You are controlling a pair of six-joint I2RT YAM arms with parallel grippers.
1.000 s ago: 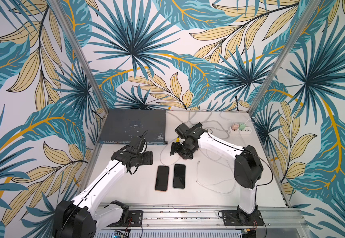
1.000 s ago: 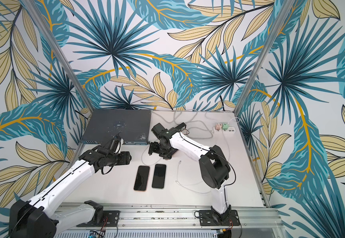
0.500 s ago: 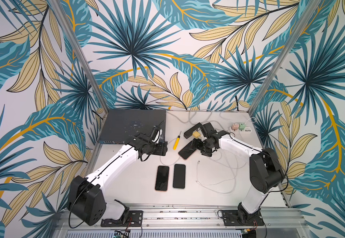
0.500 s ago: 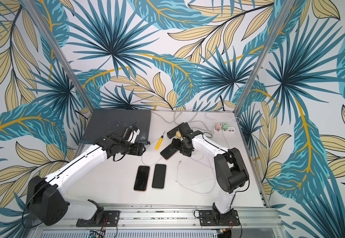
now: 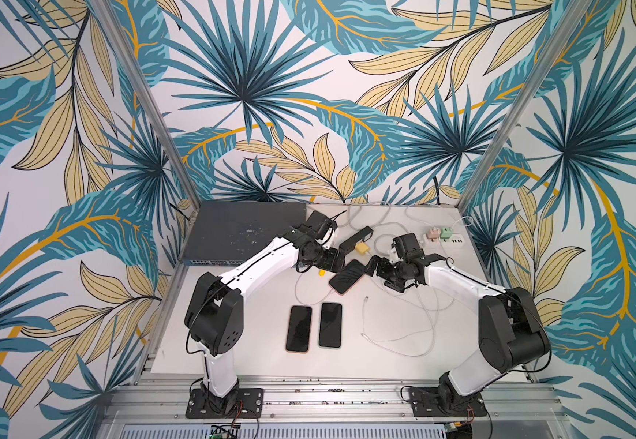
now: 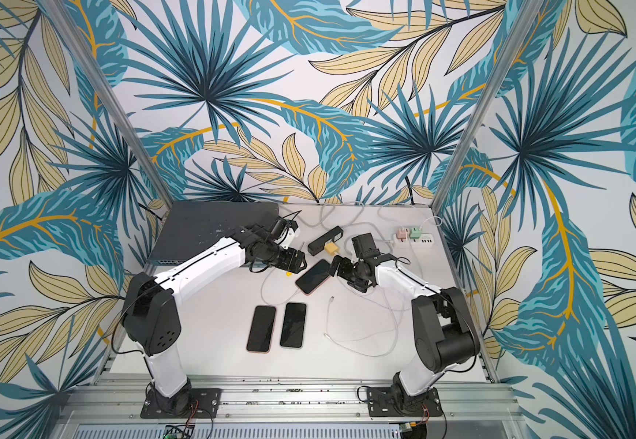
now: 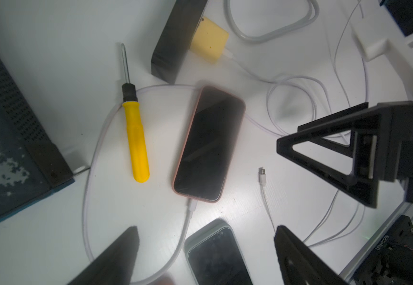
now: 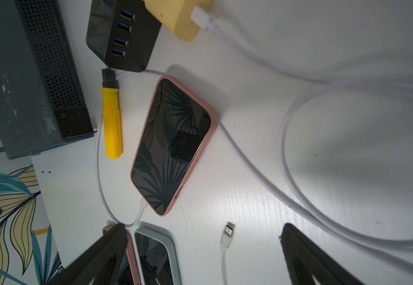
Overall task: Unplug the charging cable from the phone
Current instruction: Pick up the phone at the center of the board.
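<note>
Since a second ago, left pincer [image 5: 337,262] has moved in beside phone and right pincer [image 5: 371,268] has drawn back off it. Phone [image 5: 347,276], pink case, lies screen-up and aslant on desk [image 5: 255,342] between both pincers, touched by neither. Charging cable [image 7: 192,204] sits plugged into phone's end nearer robot, white cord looping past yellow screwdriver [image 7: 136,148]. Both pincers spread wide, nothing held. Black USB hub [image 8: 122,37] and yellow charger [image 8: 176,19] just beyond phone. Second phone [image 5: 298,328] and third phone [image 5: 330,325] side by side nearer front.
</note>
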